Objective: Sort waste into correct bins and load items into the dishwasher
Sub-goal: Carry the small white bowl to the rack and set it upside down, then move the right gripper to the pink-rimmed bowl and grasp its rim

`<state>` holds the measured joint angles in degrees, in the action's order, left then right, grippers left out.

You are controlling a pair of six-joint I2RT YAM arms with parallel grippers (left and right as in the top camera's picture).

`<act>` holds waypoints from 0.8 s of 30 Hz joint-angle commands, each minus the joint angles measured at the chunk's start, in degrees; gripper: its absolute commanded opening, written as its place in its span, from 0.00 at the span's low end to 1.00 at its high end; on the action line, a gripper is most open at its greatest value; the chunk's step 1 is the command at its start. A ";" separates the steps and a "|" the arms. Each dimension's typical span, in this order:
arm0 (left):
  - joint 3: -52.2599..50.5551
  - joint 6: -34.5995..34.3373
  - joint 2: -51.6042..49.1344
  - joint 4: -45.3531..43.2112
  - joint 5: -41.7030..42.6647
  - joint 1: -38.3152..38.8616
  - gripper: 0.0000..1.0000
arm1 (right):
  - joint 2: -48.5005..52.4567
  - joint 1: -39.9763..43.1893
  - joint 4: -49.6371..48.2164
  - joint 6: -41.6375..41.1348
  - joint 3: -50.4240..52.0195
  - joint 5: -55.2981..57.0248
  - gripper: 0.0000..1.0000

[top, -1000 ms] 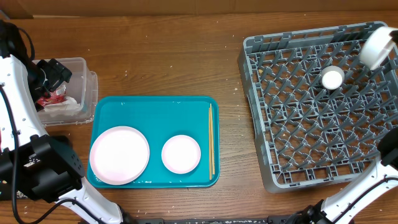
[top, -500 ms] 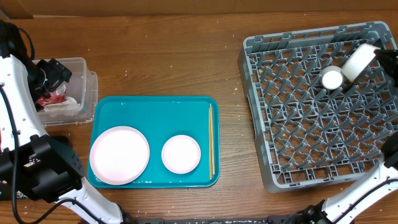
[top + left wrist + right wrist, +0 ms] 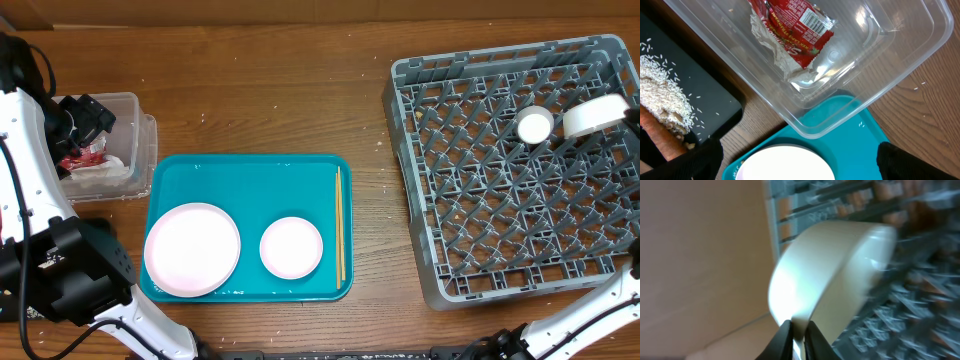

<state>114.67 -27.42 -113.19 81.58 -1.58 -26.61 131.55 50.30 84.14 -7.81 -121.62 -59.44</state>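
My right gripper (image 3: 796, 329) pinches the rim of the white bowl (image 3: 596, 116), held tilted on edge over the rack (image 3: 404, 190) by its right wall, just beside the cup (image 3: 534, 126). The other rack rows are bare. My left gripper (image 3: 800, 162) gapes wide, empty, above the tub (image 3: 900, 60).

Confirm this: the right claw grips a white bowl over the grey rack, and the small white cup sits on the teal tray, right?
Not quite. The overhead view shows the small white cup in the grey rack, not on the teal tray. The right claw does grip the white bowl over that rack.
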 commanded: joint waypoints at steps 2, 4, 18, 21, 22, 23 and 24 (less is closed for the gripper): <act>-0.15 -0.02 0.04 0.00 -0.33 0.39 1.00 | -3.58 0.35 2.12 0.15 -2.78 13.35 0.17; -0.15 -0.02 0.04 0.00 -0.33 0.39 1.00 | -4.13 0.35 2.84 0.04 -3.48 13.35 0.18; -0.15 -0.02 0.04 0.00 -0.33 0.39 1.00 | -24.17 -23.61 12.92 -3.78 -21.44 30.05 0.84; -0.15 -0.02 0.04 0.00 -0.33 0.39 1.00 | -25.24 -45.86 12.92 -4.94 -20.50 35.04 0.94; -0.15 -0.02 0.04 0.00 -0.33 0.39 1.00 | -25.14 -54.12 12.92 -7.08 -18.67 36.13 0.94; -0.15 -0.02 0.04 0.00 -0.33 0.39 1.00 | -25.03 -64.85 12.92 -8.83 -15.45 38.58 0.94; -0.15 -0.02 0.04 0.00 -0.33 0.39 1.00 | -25.03 -70.73 12.90 -10.08 -13.20 40.87 0.94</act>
<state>114.67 -27.42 -113.19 81.60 -1.56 -26.61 107.46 -5.96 96.66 -14.17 -139.22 -24.71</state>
